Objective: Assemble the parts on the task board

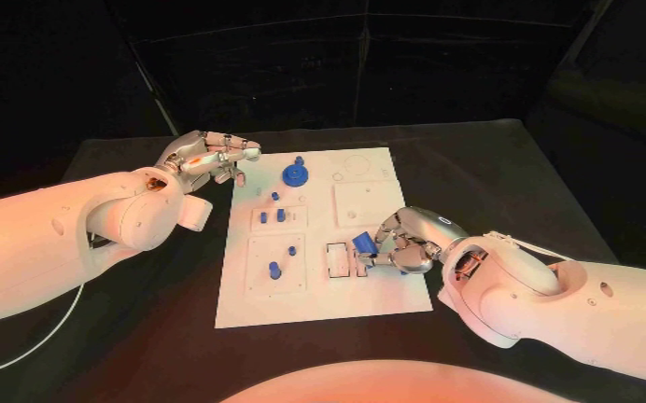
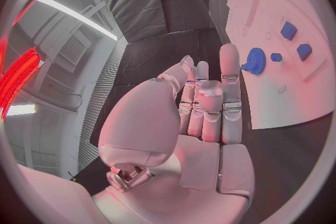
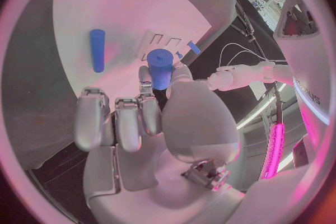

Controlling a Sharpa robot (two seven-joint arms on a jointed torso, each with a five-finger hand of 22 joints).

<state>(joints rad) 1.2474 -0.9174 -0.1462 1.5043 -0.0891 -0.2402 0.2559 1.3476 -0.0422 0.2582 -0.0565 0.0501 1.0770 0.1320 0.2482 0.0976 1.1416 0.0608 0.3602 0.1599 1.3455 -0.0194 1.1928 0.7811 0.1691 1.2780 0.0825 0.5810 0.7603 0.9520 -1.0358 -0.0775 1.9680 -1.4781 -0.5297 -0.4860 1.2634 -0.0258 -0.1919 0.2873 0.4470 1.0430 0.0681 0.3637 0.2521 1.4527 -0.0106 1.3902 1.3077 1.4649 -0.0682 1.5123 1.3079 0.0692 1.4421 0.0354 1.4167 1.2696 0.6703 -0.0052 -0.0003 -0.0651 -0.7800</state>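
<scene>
Right wrist view shows the right hand (image 3: 150, 117) nearest of all, pinching a blue cylindrical part (image 3: 159, 69) between thumb and a fingertip — the rest of its fingers curl in beside it. The part is a smooth, matte plastic peg with a flat round end, and its long axis appears to run roughly in line with the fingers, pointing out toward the task board (image 3: 126, 5). In the head view that hand (image 1: 404, 243) sits over the board's near right area, just beside a rectangular slotted recess (image 1: 337, 260), so the coming move likely turns on lining the peg's axis up with whichever socket it belongs to; which socket that is I cannot tell.

Farther in, a second blue peg (image 1: 273, 270) lies in the near left panel, and 2 small blue pieces (image 1: 273, 212) sit in the panel beyond it. Farther still, a blue gear (image 1: 295, 174) with a toothed rim rests flat on the white, smooth plate.

At the far left corner the left hand (image 1: 209, 156) hovers beside the board's edge over the black surface (image 1: 484, 160), fingers held straight and close together, holding nothing. The right hand is far nearer the work.
</scene>
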